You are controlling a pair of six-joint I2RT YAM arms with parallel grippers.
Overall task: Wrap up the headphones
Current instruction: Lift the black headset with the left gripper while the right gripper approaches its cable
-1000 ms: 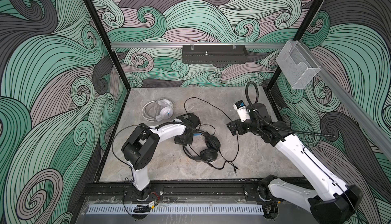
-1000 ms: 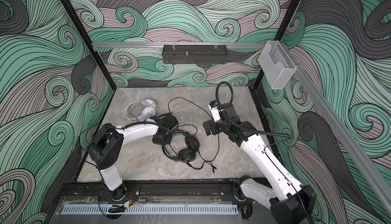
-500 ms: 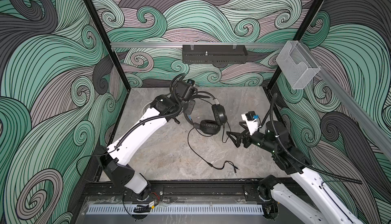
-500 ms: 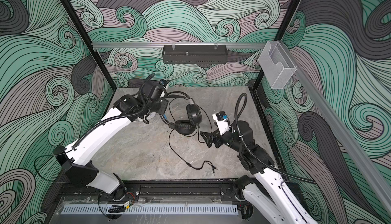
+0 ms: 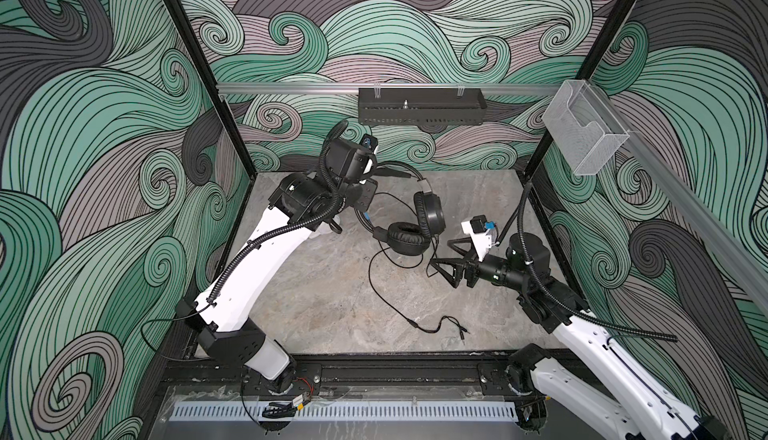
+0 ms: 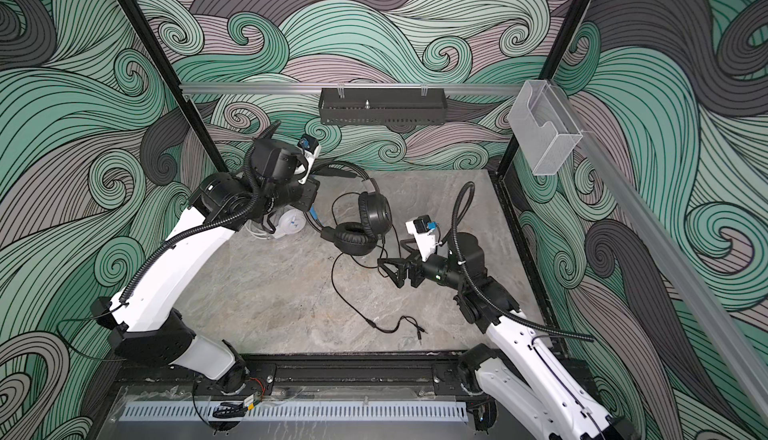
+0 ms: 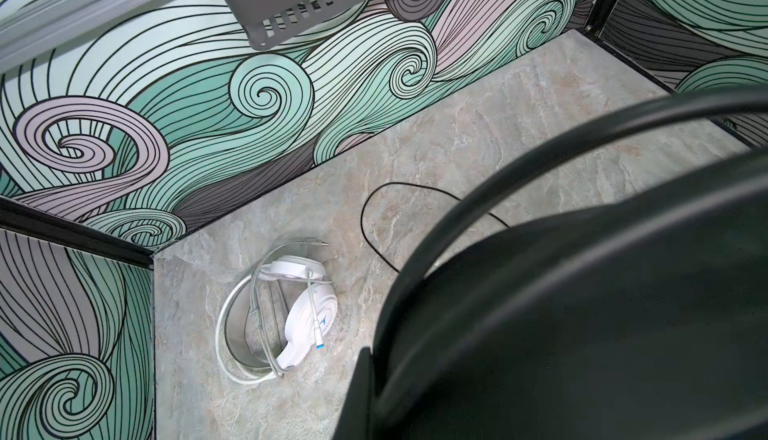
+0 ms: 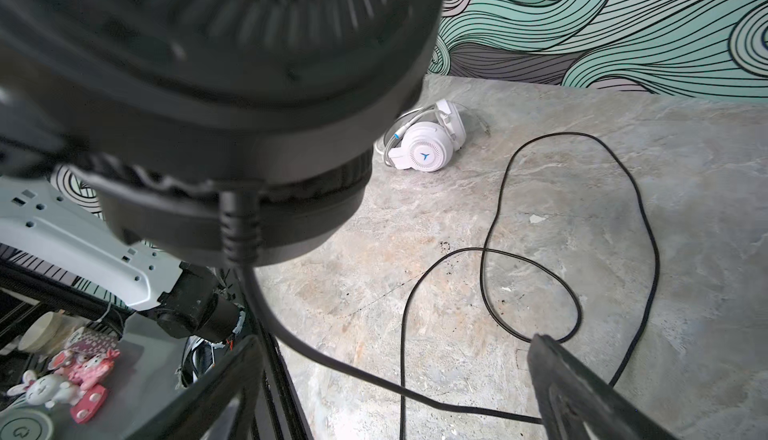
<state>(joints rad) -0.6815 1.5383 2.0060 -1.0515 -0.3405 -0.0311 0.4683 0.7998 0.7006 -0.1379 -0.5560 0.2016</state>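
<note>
The black headphones [image 5: 428, 213] are held up by the stiff band, toward 12 o'clock, in the left gripper [image 5: 380, 171], which is pinched shut. The right gripper [image 5: 441, 255] is spread wide at 3 o'clock. The cable [image 5: 374, 288] looks light and floppy, and is best taken near the cup.

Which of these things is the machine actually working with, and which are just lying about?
In the job: black over-ear headphones hanging from the shut left tool; their black cable by the open right tool; white corded headphones on the grey stone-look table.
Just there: black slotted wall basket; silver-white mesh wall holder.
</note>
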